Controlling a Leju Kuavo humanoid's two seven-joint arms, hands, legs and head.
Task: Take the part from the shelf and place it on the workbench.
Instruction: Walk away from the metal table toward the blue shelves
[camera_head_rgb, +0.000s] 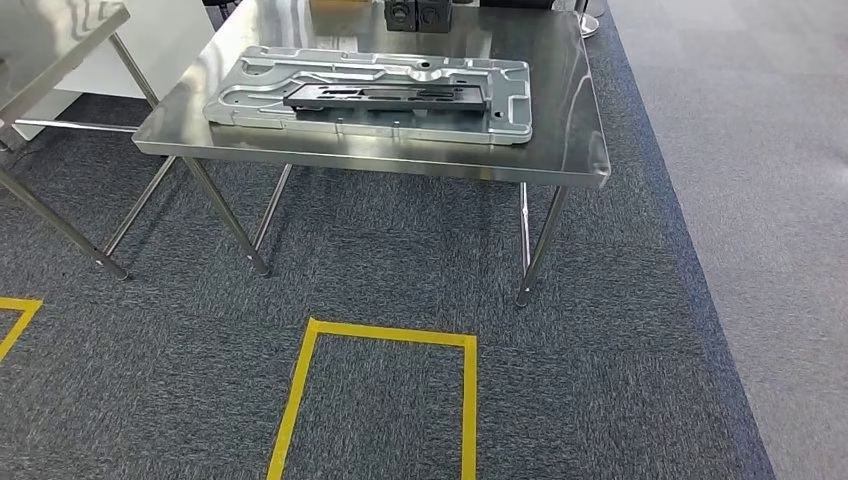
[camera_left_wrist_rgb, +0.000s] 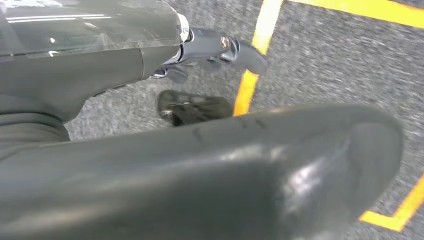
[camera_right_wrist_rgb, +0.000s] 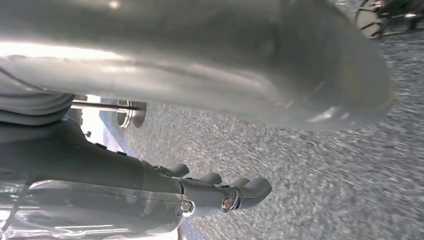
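A large silver stamped metal part (camera_head_rgb: 400, 125) lies flat on the steel workbench (camera_head_rgb: 560, 100) ahead of me in the head view. A long black part (camera_head_rgb: 385, 96) rests on top of it. My left hand (camera_left_wrist_rgb: 225, 170) hangs over the grey carpet with its thick thumb near the camera and its dark fingers (camera_left_wrist_rgb: 220, 47) stretched out, holding nothing. My right hand (camera_right_wrist_rgb: 210, 65) also hangs above the carpet. Its fingers (camera_right_wrist_rgb: 225, 195) are extended and apart from the thumb, with nothing between them.
A second steel table (camera_head_rgb: 50, 40) stands at the far left, beside a white cabinet (camera_head_rgb: 170, 30). Two black boxes (camera_head_rgb: 418, 14) sit at the workbench's back edge. A yellow tape square (camera_head_rgb: 390, 400) marks the carpet before the bench. Lighter grey flooring (camera_head_rgb: 760, 150) runs along the right.
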